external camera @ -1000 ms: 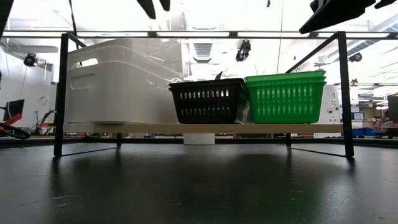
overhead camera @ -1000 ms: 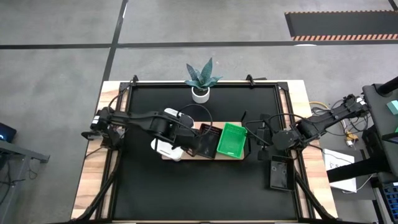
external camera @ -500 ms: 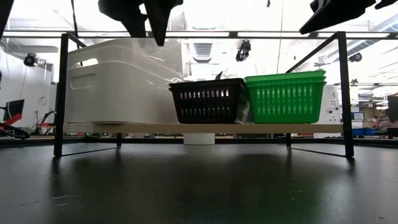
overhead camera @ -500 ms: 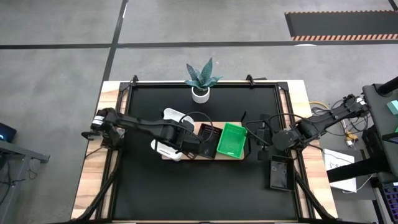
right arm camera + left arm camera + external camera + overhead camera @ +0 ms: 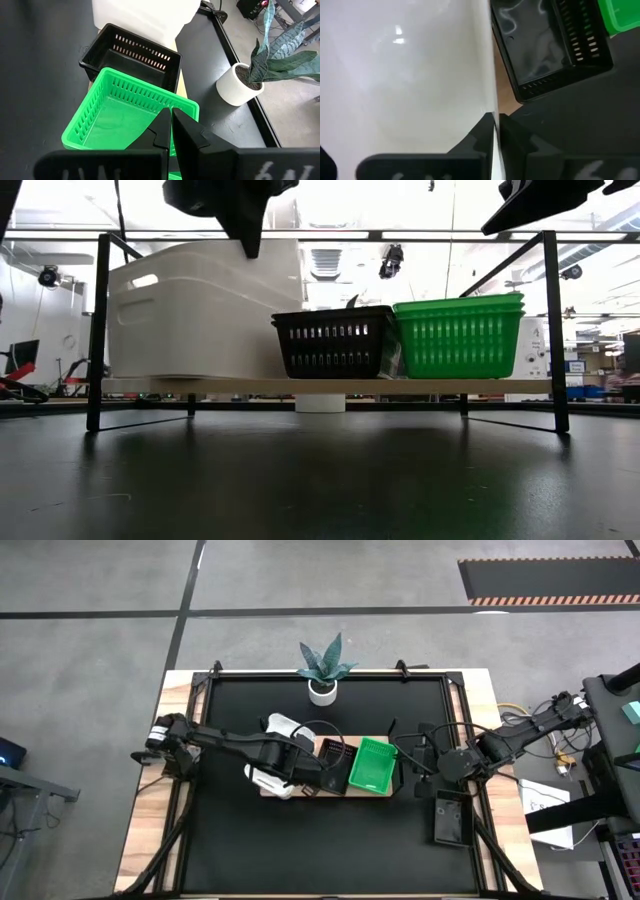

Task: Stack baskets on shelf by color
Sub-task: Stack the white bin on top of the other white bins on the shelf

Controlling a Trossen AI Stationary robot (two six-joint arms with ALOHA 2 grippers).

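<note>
Three baskets [image 5: 335, 340] sit in a row along the shelf [image 5: 330, 386], one at its left end, one mid-shelf, one at its right end. Behind the shelf, a plant pot [image 5: 322, 690] stands on the bench [image 5: 300, 840].

- The white basket [image 5: 205, 310] is plain.
- The black basket [image 5: 335, 342] has rows of slots.
- The green basket [image 5: 460, 335] is bright, with slots too.
- The shelf [image 5: 420, 385] is light brown wood.
- The pot [image 5: 239, 84] is white.
- The mat [image 5: 330, 840] is black.
</note>
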